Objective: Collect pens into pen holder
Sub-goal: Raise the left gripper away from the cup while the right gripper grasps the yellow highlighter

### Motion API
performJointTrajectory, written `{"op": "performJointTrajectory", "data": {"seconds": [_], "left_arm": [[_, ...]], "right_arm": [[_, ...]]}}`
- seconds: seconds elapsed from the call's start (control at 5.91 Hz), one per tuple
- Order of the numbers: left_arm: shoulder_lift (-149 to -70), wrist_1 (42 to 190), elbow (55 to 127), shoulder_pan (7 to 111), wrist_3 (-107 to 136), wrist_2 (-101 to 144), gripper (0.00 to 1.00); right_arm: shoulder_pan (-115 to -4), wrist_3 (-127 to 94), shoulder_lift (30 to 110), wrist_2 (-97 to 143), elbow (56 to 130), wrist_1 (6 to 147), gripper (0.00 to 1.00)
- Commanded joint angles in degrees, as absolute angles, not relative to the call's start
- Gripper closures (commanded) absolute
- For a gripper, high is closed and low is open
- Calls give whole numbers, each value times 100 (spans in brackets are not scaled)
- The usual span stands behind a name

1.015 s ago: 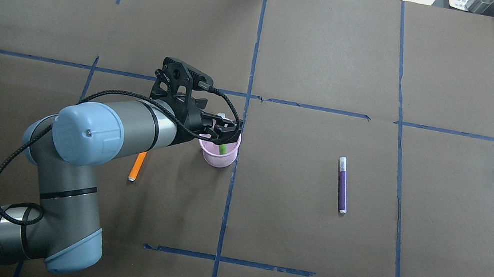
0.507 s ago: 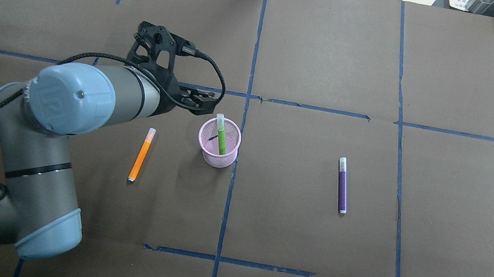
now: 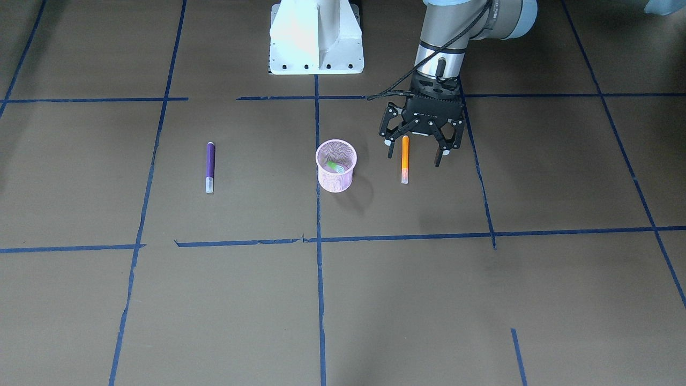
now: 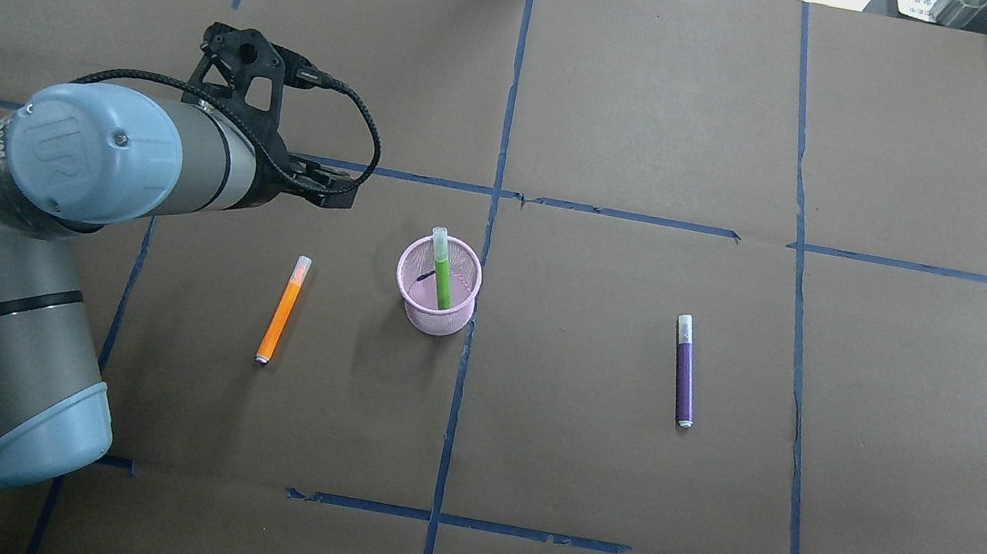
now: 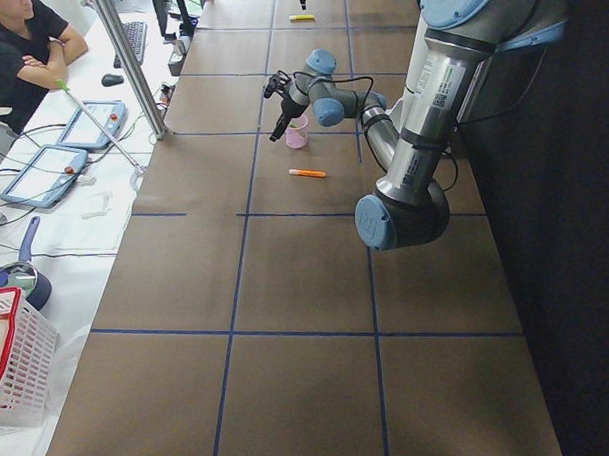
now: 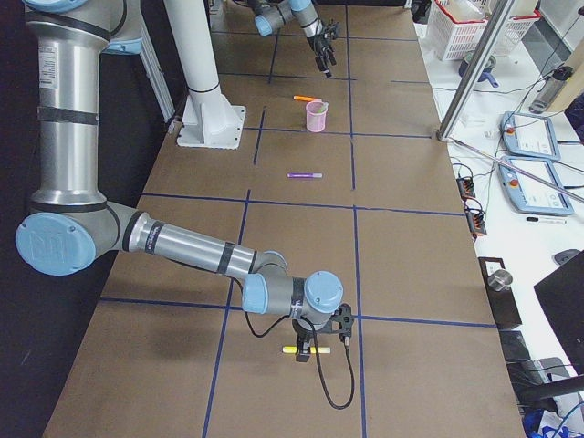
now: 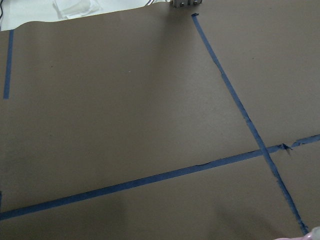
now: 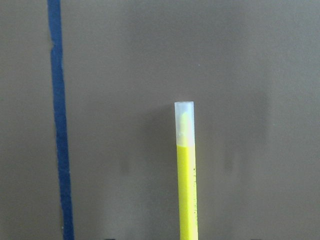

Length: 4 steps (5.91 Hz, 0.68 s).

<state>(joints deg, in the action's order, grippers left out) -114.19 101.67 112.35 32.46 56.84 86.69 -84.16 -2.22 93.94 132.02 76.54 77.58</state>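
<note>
- Left gripper (image 3: 414, 151): fingers spread wide, holding nothing. It hangs above the table (image 4: 663, 124) on the robot's left side of the cup.
- Orange pen (image 3: 405, 159): lies flat on the brown paper. In the front view it shows between the spread fingers. The overhead view shows the gripper off its capped end and not touching it.
- Pink mesh cup (image 4: 438, 286): upright near the table's middle, beside a blue tape line (image 4: 458, 393).
- Green pen (image 4: 441, 273): inside the cup, leaning, with its pale cap end poking above the rim.
- Purple pen (image 4: 685, 370): flat on the paper on the robot's right of the cup and well apart from it, pale cap pointing away from the robot.
- Yellow pen (image 6: 299, 349): flat on the table at its far right end, well apart from the cup, with its pale cap clear in the right wrist view.
- Right gripper (image 6: 315, 345): low over the yellow pen; its fingers are apart, not closed on it.
</note>
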Motion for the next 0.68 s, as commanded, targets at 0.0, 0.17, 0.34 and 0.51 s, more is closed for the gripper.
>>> {"op": "performJointTrajectory", "data": {"seconds": [0.0,0.17,0.34,0.51], "left_arm": [[-11391,10143,11303,3252,5809,8684,0],[-11382,10143,11355,3252,5810,8684,0],[-11382,10143,11399,3252,6053,8684,0],[-11391,10143,11408,3252,6073,8692,0]], "right_arm": [[-8411,-228,9064,13201,7114,7743,9],[-8324,-229,8879,13192,6893,7743,10],[-8271,-237,8729,13201,6743,7743,10],[-8184,-237,8597,13201,6611,7743,10]]}}
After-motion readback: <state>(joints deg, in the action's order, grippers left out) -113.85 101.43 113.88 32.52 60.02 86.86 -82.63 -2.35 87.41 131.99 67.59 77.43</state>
